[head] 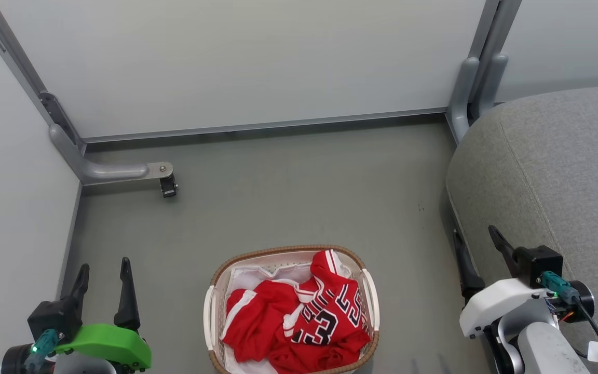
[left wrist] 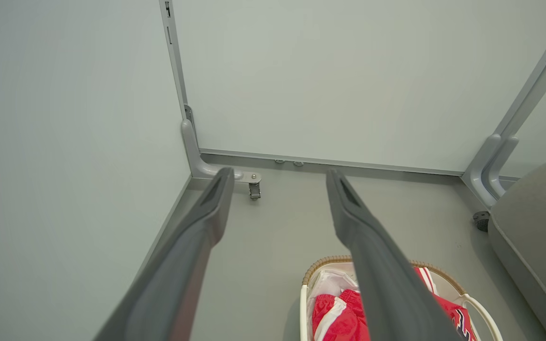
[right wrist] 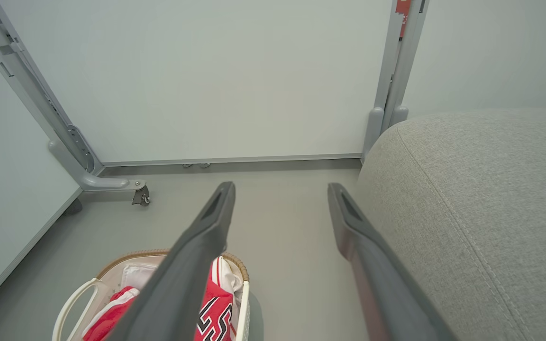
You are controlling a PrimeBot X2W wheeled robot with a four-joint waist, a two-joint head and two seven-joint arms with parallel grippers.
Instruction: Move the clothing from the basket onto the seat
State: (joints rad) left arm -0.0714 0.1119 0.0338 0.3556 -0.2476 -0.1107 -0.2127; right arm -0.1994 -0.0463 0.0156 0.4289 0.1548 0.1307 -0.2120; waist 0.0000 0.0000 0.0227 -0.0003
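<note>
Tools: left gripper (head: 104, 265) sits low on the left of the head view, its two dark fingers spread wide with nothing between them. The right gripper (head: 474, 232), low on the right, is likewise spread wide and empty

Task things: both red garments lie in the basket (head: 278, 251), which stands on the grey floor (head: 304, 197) straight ahead of the robot. The jersey (head: 333, 311) is heaped on the basket's right half, numbers up. The shorts (head: 249, 314), white stripe showing, are on the left half. The two overlap in the middle, and I cannot tell which lies on top. The white liner (head: 257, 274) shows at the far end

The seat (head: 553, 171) is on the robot's right, apart from the basket with bare floor between. No garment lies on the part in view

Key relation: the basket lies about midway between the two grippers, inward of both. In the left wrist view its rim (left wrist: 323, 263) is lower right of the fingers; in the right wrist view the rim (right wrist: 126, 255) is lower left. Its long axis appears to run from side to side, but the near end is cut off, so this is not certain

Judgement: nothing has been lifted, so the task is at its start. The right arm is nearer the seat, fingertips just beside the cushion's edge, and the jersey lies on that side. Jersey by the right arm looks like the shortest carry: reach down and left, lift, swing right
</note>
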